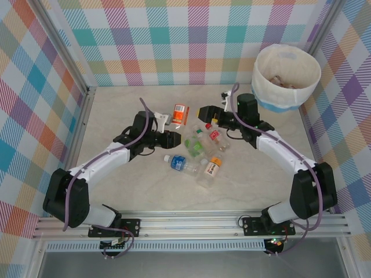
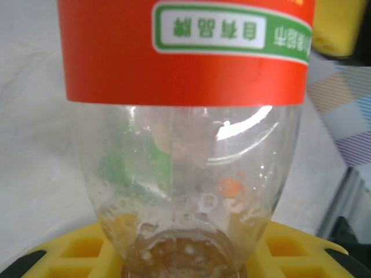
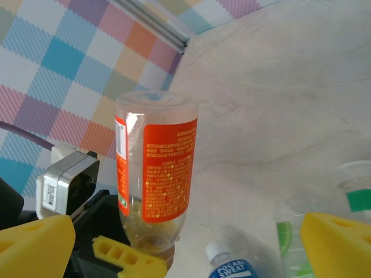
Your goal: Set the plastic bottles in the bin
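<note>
Running along the near edge, a ribbed silver aluminium rail (image 1: 191,223) carries both arm bases. Beyond it spreads a pale cream, marble-veined tabletop (image 1: 116,185), bare near the rail. Around its middle lie several small clear plastic bottles (image 1: 200,153) in a loose cluster, with blue, orange, green and red labels, some touching. Just past them the left gripper (image 1: 173,120) pinches the neck of a clear orange-labelled bottle (image 1: 181,113) between yellow fingers, the bottle's base pointing away from it. Near it, to the right, the right gripper (image 1: 207,113) hangs with its yellow-padded jaws spread wide, gripping nothing. In the far right corner stands the round cream-white bin (image 1: 278,92) with a light blue band, something brownish inside. Pastel plaid cloth walls (image 1: 174,40) enclose three sides
</note>
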